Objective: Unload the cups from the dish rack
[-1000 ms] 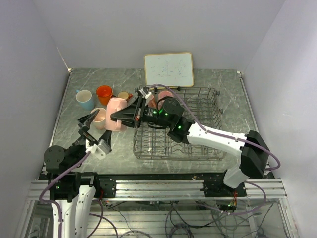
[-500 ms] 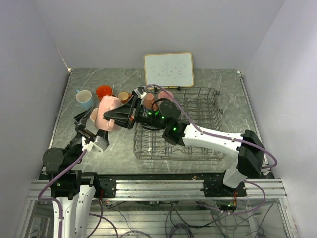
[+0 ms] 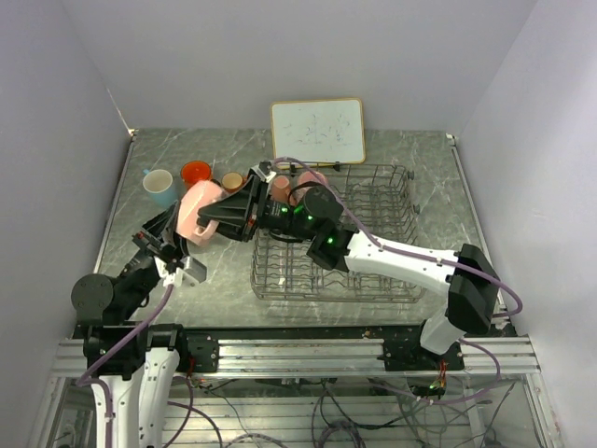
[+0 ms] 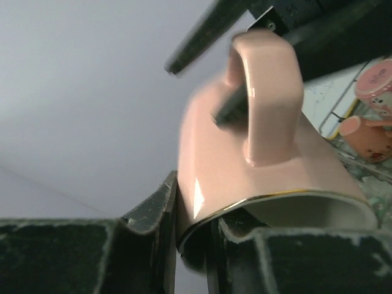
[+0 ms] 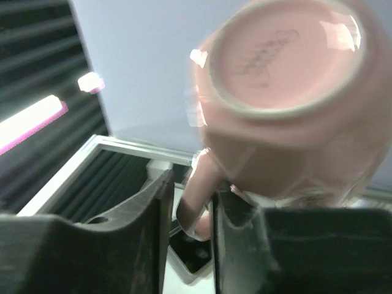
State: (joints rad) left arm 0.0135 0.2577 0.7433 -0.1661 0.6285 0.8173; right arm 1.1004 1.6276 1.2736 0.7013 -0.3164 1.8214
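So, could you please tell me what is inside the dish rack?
A peach cup and a pink cup sit in the dish rack's far left corner. The right arm crosses it, hiding anything beneath.

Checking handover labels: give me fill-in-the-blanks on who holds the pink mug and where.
The pink mug is held by ___ grippers at once.
The right gripper has its jaws around the mug's ___.
The left gripper has its jaws pinching the mug's ___.
Missing: both; handle; rim.
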